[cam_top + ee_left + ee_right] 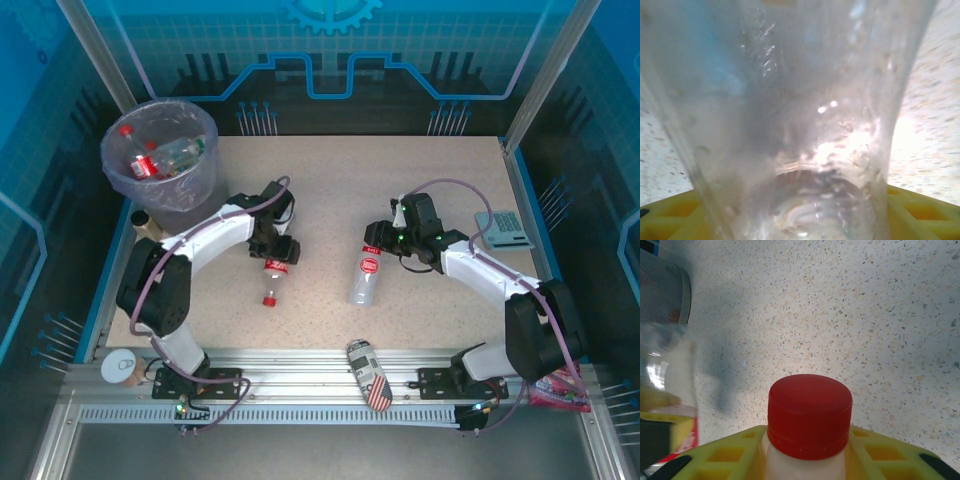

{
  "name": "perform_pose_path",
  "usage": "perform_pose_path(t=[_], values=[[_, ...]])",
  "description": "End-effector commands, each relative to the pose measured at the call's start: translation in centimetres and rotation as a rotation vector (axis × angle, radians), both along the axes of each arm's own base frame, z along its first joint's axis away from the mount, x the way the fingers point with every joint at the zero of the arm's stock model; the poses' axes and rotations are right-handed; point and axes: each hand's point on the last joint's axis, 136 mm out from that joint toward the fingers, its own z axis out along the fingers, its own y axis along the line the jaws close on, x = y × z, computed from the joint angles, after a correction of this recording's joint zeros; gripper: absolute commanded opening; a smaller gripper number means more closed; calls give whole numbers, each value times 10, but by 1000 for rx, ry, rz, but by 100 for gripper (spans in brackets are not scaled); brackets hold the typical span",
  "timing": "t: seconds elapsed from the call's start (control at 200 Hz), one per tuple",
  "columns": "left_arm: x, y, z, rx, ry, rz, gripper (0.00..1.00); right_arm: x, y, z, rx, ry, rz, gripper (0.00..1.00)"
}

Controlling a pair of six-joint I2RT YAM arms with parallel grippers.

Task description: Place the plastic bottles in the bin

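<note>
The left bottle (274, 268) hangs at the left gripper (275, 247) over the left-middle of the table (440, 310), its red cap pointing toward the near edge. In the left wrist view its clear body (790, 125) sits right up against the camera. The yellow fingers (922, 210) are on either side of it, closing on the base end.

The right bottle (365, 282) lies just right of the middle, well apart from the first. Its cap end is up at the right gripper (377, 245) and its body slants toward the near edge. From the right wrist, the red cap (809, 415) stands up between the yellow fingers (880, 452), which are closed on the neck just below it.

The bin (160, 195) stands at the far left corner, touching the table's raised blue edge. Its mouth is open upward, and several bottles (165, 158) already lie inside. Bare tabletop runs between the left gripper and the bin, crossed only by the left arm's own white forearm.

A flag-patterned can (369, 375) lies on the near rail between the two arm bases. A small grey device (503, 228) sits by the right edge, behind the right arm. The far half of the table is open.
</note>
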Motion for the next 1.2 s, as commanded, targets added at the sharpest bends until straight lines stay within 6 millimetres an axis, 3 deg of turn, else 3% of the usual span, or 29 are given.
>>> perform_pose_path(t=[0.0,0.08,0.25,0.395,0.53,0.735,0.84,0.956,1.101,1.196], values=[[12,-12,61,-69,-118,-37,64,4,-3,10,13,-31,-1,40],[29,-11,106,-101,-232,-32,63,3,-3,13,15,-35,-4,40],[63,3,230,-387,-471,74,52,0,2,19,20,-45,-2,40],[84,52,311,-422,-689,177,44,-6,1,23,11,-58,-7,41],[96,118,360,-438,-864,362,41,-10,-2,27,4,-72,-12,41],[99,247,388,-394,-1125,768,42,-15,-5,28,1,-81,-10,41],[101,298,398,-422,-1217,889,39,-18,-4,28,0,-78,1,41],[111,327,394,-323,-1150,912,39,-20,-5,26,-7,-74,4,41],[134,344,378,-162,-1074,838,39,-20,-6,22,-2,-74,-4,41],[150,352,358,-107,-990,801,38,-18,-5,19,-6,-69,4,41]])
